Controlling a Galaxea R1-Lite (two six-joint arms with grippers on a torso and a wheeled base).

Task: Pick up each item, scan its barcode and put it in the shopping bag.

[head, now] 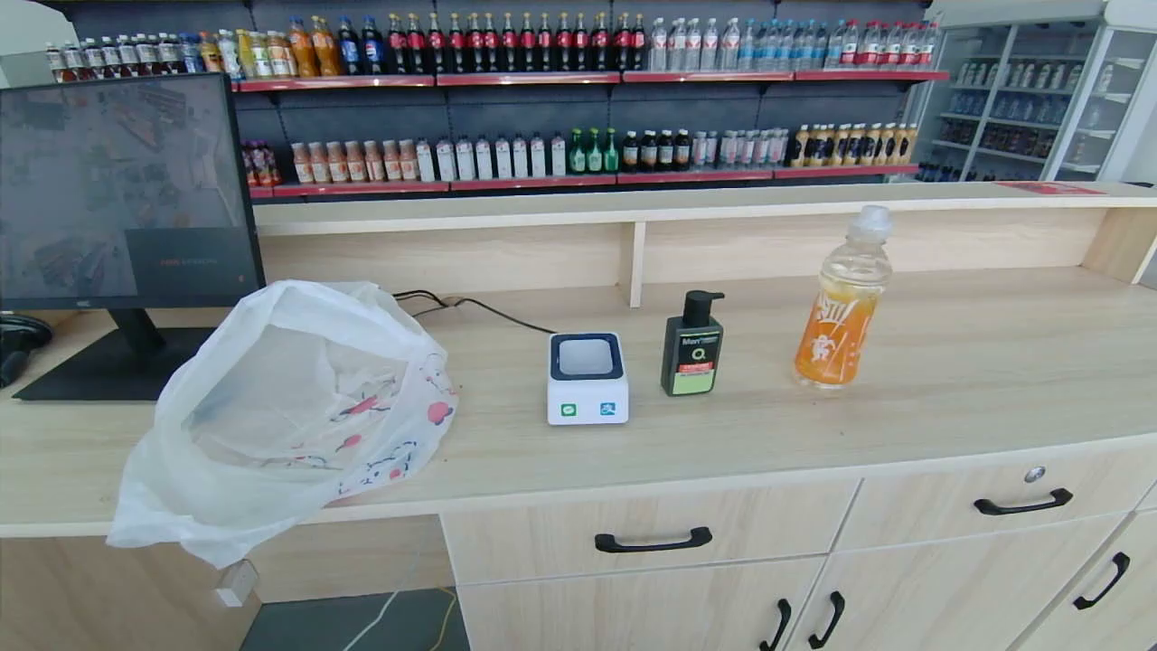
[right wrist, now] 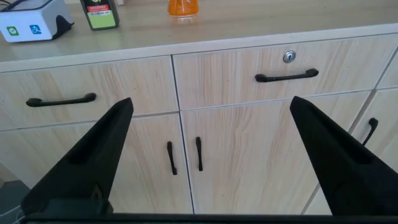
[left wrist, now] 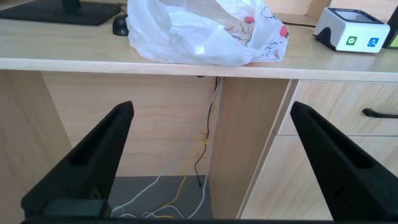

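Items on the counter (head: 949, 362) — both claws spread.
Head view: shopping bag (head: 289, 407) left of scanner (head: 587, 378); pump bottle (head: 692, 345), then drink bottle (head: 841, 307), to its right. Left wrist view: left gripper (left wrist: 211, 118) below scanner level, fingers apart. Right wrist view: right gripper (right wrist: 211, 115) likewise.

A shop: drink-stocked shelves (head: 542, 81) behind a checkout counter (head: 949, 362) with scanner (head: 587, 377).

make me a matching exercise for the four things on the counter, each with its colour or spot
Things:
1 shopping bag
2 scanner
3 pump bottle
4 drink bottle

Descriptions:
a dark green, black top
b orange liquid, farthest to the robot's right
c white, draped over the front edge of the counter
d white box between the shopping bag and the pump bottle

Pairs: 1-c, 2-d, 3-a, 4-b
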